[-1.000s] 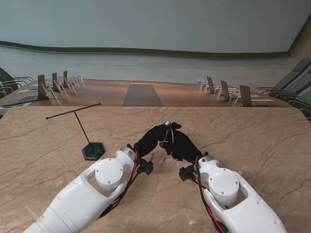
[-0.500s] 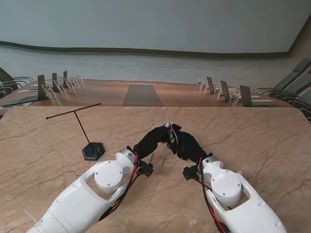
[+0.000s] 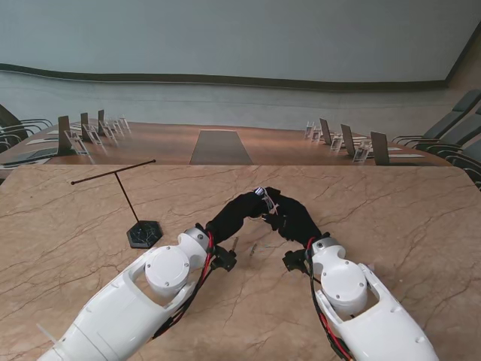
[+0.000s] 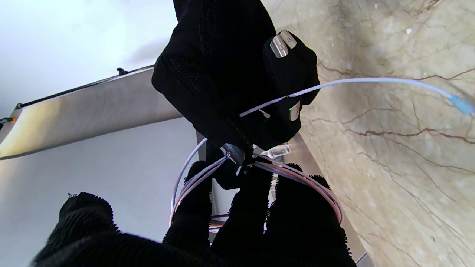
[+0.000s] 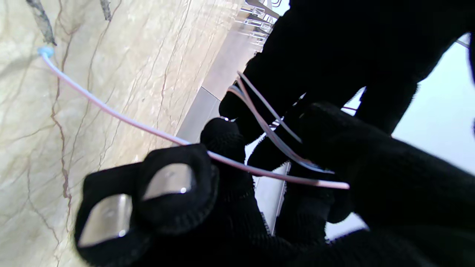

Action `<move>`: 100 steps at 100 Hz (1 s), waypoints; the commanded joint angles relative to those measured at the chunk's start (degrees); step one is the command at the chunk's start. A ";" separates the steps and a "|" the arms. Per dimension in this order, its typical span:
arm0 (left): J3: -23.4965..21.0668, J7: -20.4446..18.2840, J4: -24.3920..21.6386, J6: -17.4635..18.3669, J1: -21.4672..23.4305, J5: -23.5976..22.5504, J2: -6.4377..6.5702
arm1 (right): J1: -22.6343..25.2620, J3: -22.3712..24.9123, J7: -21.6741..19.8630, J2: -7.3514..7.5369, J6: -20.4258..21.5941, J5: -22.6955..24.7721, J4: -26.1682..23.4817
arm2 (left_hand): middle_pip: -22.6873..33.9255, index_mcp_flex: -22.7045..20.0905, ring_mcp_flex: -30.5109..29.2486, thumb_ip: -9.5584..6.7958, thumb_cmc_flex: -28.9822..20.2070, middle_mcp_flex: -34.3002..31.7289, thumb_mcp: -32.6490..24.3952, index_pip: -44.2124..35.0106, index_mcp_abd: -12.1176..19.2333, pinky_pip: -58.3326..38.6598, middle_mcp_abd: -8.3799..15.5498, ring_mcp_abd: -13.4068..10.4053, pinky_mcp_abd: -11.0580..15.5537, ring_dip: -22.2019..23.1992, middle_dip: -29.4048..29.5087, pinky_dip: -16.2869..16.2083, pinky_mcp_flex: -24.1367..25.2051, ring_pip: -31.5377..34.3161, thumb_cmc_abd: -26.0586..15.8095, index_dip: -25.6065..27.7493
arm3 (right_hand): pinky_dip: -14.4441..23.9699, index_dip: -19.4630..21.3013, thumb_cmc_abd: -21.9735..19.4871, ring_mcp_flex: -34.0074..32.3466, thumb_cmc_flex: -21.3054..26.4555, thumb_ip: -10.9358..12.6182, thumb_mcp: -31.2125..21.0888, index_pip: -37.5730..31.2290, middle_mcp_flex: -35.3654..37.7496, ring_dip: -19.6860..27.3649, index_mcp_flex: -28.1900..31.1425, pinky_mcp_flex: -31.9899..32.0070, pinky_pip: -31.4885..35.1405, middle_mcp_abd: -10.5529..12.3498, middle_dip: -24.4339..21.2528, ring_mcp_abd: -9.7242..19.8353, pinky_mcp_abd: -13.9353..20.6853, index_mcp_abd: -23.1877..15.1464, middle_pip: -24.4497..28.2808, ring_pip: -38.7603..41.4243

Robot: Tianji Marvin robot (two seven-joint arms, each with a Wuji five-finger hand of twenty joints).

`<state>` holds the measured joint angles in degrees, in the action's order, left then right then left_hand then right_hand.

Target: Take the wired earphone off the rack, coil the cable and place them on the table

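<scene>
— Where is the earphone cable [image 4: 259,168] at this moment?

— Off the rack and up between the two gloved hands, which meet over the middle of the marble table [image 3: 391,218]. In the left wrist view several pale turns of it loop around the fingers [image 4: 245,218] of the left hand [image 3: 234,214], bunched together where a small metal piece sits against the other glove.

— And the right hand [image 3: 291,218]?

— Its fingers are curled in against the left hand, pinching the cable. One pale strand runs out from between its fingertips [image 5: 174,178] and trails toward the table, ending in a light blue plug [image 5: 45,51] that hangs close to the marble. Whether the plug touches the surface I cannot tell.

— What else is around?

— The rack [image 3: 124,199], a thin black T-shaped stand on a dark hexagonal base, stands to the left, well apart from the hands, its crossbar bare. Two small dark slivers [image 3: 234,243] lie on the table just nearer to me than the hands; too small to name. Beyond the table there are rows of chairs [image 3: 353,141] and a long curved desk.

— Anything blocking the view?

— The black gloves cover most of the coil from the stand camera; only a glint of metal [image 3: 259,192] and a thread of cable show where the hands meet. The earbuds themselves I cannot make out.
</scene>
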<state>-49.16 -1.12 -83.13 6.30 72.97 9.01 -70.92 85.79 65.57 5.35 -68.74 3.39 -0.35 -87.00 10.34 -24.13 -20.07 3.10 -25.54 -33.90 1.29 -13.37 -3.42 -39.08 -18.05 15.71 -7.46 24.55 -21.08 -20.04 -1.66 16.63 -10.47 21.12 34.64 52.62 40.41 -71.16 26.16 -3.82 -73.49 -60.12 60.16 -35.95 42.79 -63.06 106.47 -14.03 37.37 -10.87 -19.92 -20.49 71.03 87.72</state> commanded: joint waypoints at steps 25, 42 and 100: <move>1.12 0.22 0.69 -0.45 -0.75 0.96 -0.64 | 0.48 -3.41 -1.01 -0.32 -2.53 -1.08 -2.97 | 0.79 -2.49 2.94 -0.38 -0.74 2.23 0.79 -4.59 -4.91 2.59 3.14 0.09 0.09 -1.14 0.02 1.18 2.03 -0.83 0.98 1.04 | -4.10 -12.92 -4.45 -2.40 2.58 2.97 8.02 -7.76 0.98 0.05 -6.24 -4.59 12.80 -4.65 0.14 -9.21 4.56 -4.28 2.33 6.48; 1.34 0.06 0.65 -0.62 -0.84 1.49 -0.72 | -0.63 -5.29 1.14 -0.98 -3.71 0.53 -1.24 | 0.98 -2.55 3.39 -0.38 -0.78 3.13 0.83 -4.28 -6.35 3.13 3.36 -0.28 0.71 -1.41 0.15 1.48 2.25 -1.11 0.97 0.64 | -5.61 -28.99 -6.49 -1.17 1.26 -1.87 23.90 -5.33 -1.05 0.18 -16.28 -4.18 12.61 -3.34 -0.07 -8.06 5.92 -0.42 3.08 6.44; 1.12 0.45 0.66 -1.00 -0.44 1.12 -0.72 | -1.47 -6.02 2.84 -1.58 -2.82 -0.22 -1.47 | 1.09 -4.95 4.78 -0.36 -0.79 4.74 0.85 -3.92 -8.65 4.55 3.98 -1.51 2.54 -2.50 1.10 2.24 2.77 -1.94 0.87 -0.08 | -4.99 -25.52 -16.99 -2.21 -11.60 -0.38 36.83 10.32 0.57 0.48 -15.36 -4.50 12.80 -4.76 -0.74 -9.58 4.31 2.44 2.29 5.98</move>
<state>-48.76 -0.18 -81.98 5.54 71.73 10.28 -70.99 84.39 59.65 8.11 -69.66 0.42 -0.72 -87.28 10.60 -27.19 -16.04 3.10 -26.45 -27.90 1.29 -16.43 -10.72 -35.48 -17.44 15.96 -7.87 22.69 -20.45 -18.87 0.70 15.29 -10.47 21.50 32.41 26.97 25.13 -71.16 16.28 -5.48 -38.93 -59.09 59.61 -35.10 29.99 -63.33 106.54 -14.37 37.14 -11.21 -20.42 -20.78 71.14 87.73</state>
